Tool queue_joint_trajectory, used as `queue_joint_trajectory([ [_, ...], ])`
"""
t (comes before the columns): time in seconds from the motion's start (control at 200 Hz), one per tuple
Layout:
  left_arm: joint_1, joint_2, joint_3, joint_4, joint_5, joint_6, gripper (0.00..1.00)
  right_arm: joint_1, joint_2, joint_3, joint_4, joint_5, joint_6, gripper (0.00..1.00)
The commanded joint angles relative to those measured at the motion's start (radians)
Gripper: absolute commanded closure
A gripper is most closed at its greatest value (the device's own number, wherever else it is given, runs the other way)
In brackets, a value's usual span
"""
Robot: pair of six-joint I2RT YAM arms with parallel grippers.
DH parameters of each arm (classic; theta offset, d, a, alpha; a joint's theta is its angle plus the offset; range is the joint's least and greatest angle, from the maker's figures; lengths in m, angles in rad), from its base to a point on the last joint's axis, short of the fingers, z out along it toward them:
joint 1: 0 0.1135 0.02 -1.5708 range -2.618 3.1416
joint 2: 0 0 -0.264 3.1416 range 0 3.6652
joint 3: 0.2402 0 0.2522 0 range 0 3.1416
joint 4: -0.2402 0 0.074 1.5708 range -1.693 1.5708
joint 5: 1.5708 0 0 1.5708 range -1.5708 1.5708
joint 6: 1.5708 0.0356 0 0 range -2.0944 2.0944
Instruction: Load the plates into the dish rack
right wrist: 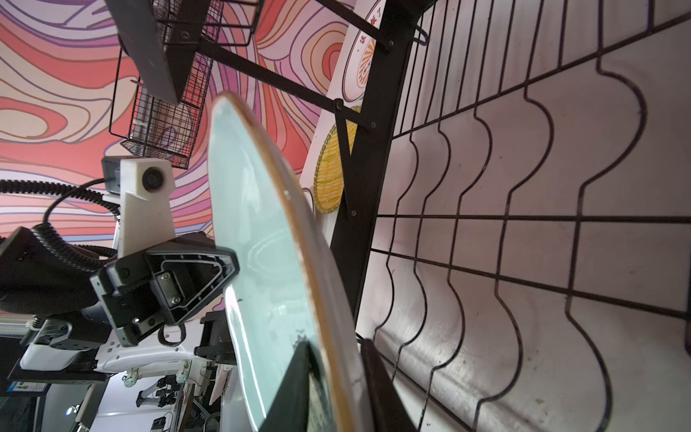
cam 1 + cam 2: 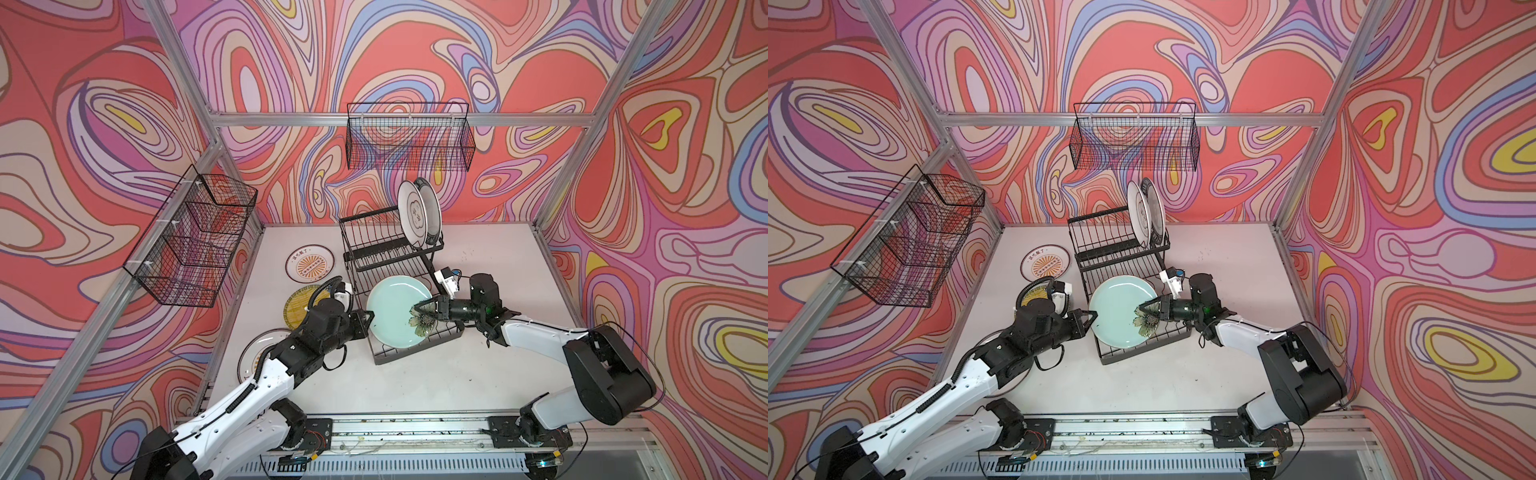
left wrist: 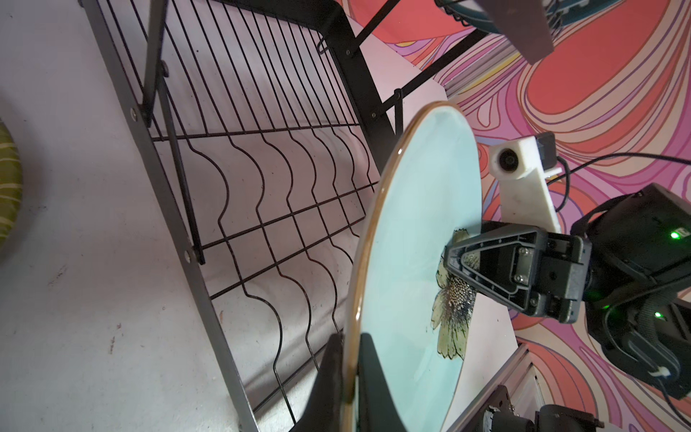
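Pale grey bench (image 2: pixel 415 374), black wire dish rack (image 3: pixel 351 56) on it, and the pale green floral round plate (image 2: pixel 392 316) is tilted over the rack's low wavy tray. Left jaws are clamped on its rim. Right jaws straddle the rim by the flower, can't tell if they're pinching. Mid-slotting, I'd say. Next: stand it upright in a wire gap, then release.

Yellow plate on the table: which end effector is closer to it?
Left. The left end effector grips the pale green plate on the edge facing the yellow plate; the right end effector holds the opposite side, farther away.
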Motion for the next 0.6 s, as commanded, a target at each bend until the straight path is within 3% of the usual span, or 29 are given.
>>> queue_joint_trajectory([
  [0.0,-0.020,0.016,0.008,0.019,0.037,0.045,1.00,0.044,-0.014,0.059,0.155,-0.122,0.036,0.84],
  [0.205,-0.020,0.018,0.008,0.019,0.039,0.045,1.00,0.045,0.001,0.052,0.249,-0.150,0.093,0.78],
  [0.466,-0.020,0.017,0.003,0.018,0.042,0.040,1.00,0.052,-0.005,0.037,0.289,-0.157,0.110,0.86],
  [0.596,-0.020,0.021,0.000,0.021,0.041,0.040,1.00,0.053,-0.011,0.040,0.277,-0.156,0.103,0.96],
])
